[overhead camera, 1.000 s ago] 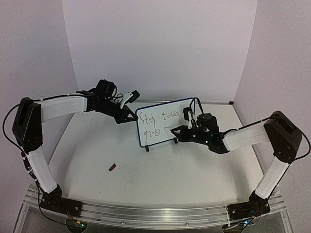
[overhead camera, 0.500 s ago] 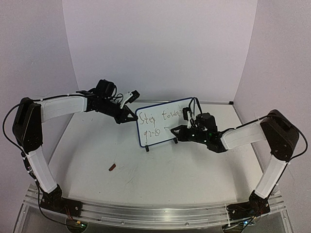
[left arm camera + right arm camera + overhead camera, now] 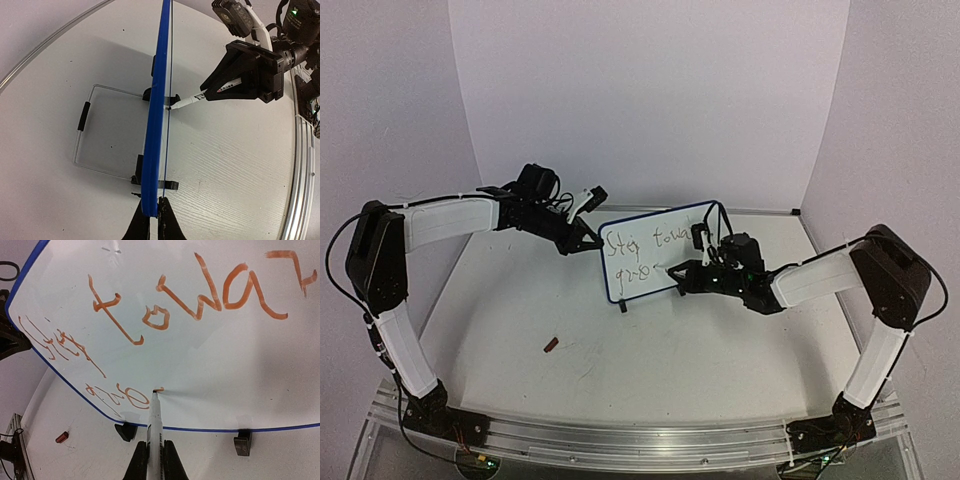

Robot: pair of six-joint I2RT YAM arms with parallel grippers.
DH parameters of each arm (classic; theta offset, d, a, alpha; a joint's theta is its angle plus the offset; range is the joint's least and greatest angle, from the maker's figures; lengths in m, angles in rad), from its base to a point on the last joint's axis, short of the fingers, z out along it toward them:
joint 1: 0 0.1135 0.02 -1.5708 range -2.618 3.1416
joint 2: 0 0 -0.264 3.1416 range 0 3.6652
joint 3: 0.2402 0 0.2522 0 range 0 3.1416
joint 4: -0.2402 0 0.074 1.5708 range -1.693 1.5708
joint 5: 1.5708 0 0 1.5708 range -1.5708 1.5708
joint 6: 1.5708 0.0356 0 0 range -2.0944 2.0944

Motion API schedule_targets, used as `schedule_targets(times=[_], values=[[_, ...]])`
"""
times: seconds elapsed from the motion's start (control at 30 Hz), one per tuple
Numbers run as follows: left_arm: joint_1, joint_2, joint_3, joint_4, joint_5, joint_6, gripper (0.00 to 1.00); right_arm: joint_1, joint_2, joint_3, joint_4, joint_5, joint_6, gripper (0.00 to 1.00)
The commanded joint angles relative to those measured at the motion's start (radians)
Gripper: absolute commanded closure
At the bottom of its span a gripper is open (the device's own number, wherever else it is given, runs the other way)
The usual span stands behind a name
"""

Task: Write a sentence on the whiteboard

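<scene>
The whiteboard (image 3: 655, 258) stands upright at mid-table, blue-framed, on two black feet. My left gripper (image 3: 588, 240) is shut on its left edge, seen end-on as a blue strip (image 3: 157, 100) between the fingertips (image 3: 154, 212). My right gripper (image 3: 682, 271) is shut on a white marker (image 3: 155, 425). The marker's tip touches the lower part of the board, just right of the second line. The sentence (image 3: 104, 301) is orange handwriting: a top line reading roughly "Stay towar" and a few letters below it. The left wrist view shows the marker (image 3: 187, 101) meeting the board face.
A small red cap (image 3: 551, 345) lies on the table in front of the board's left side. A wire stand (image 3: 82, 125) props the board from behind. White walls close in the back and sides, and a metal rail (image 3: 620, 435) runs along the near edge.
My right gripper has slid slightly left along the board with the marker, starting a short new stroke. The left arm and the board have not moved.
</scene>
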Motion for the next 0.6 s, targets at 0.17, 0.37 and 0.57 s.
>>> schedule_targets(times=[0.17, 0.37, 0.57], values=[[-0.007, 0.049, -0.001, -0.099, -0.07, 0.043, 1.0, -0.005, 0.045, 0.016, 0.014, 0.036, -0.012, 1.0], [-0.007, 0.048, -0.001, -0.098, -0.07, 0.042, 1.0, -0.004, 0.009, 0.012, 0.008, 0.083, -0.016, 1.0], [-0.008, 0.047, -0.001, -0.098, -0.07, 0.042, 1.0, -0.005, -0.03, 0.027, -0.009, 0.101, -0.03, 1.0]])
